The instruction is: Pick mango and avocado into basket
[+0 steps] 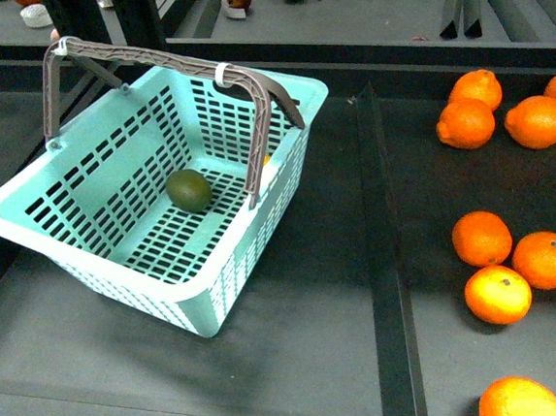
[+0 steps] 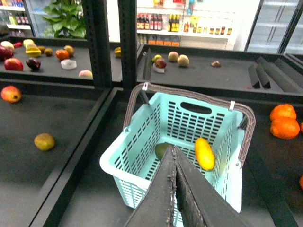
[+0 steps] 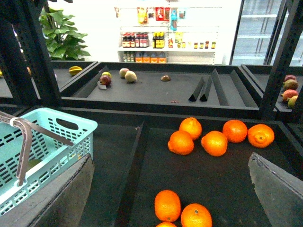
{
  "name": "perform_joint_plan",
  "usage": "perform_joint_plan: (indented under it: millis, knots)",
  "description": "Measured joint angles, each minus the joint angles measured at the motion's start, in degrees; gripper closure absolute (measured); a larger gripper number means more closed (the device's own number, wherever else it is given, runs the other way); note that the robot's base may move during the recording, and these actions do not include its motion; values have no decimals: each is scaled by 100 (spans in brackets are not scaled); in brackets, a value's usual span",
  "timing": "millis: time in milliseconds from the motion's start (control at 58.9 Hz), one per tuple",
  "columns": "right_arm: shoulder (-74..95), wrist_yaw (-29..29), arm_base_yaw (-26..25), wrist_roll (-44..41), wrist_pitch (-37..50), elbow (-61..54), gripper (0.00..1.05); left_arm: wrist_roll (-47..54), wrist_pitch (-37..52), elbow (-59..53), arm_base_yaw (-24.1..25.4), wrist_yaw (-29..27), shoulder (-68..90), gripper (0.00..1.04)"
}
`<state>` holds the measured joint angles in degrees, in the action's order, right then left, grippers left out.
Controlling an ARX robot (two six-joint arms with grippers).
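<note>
Left pincer (image 2: 174, 189) pressed together above basket (image 2: 142, 142) with mango (image 2: 204, 153) and avocado (image 1: 189, 190); right pincer (image 3: 170, 189) spread.

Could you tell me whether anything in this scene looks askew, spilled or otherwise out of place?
Only the basket stands out: it sits turned at an angle to the shelf's edges rather than square with them. Inside, the avocado and the mango lie loose on its base. Nothing looks spilled or damaged; the oranges are simply scattered on the shelf beside it.
</note>
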<state>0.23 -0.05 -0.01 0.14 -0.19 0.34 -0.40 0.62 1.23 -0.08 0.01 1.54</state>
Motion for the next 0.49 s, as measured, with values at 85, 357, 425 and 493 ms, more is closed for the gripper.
perform_joint_plan:
  millis: [85, 357, 425, 493]
  knots:
    - [0, -4, 0, 0, 0, 0, 8, -2, -42, 0, 0, 0, -118, 102]
    - [0, -2, 0, 0, 0, 0, 8, -2, -48, 0, 0, 0, -129, 102]
    - [0, -2, 0, 0, 0, 0, 8, -2, -48, 0, 0, 0, -129, 98]
    - [0, -2, 0, 0, 0, 0, 8, -2, -48, 0, 0, 0, -129, 82]
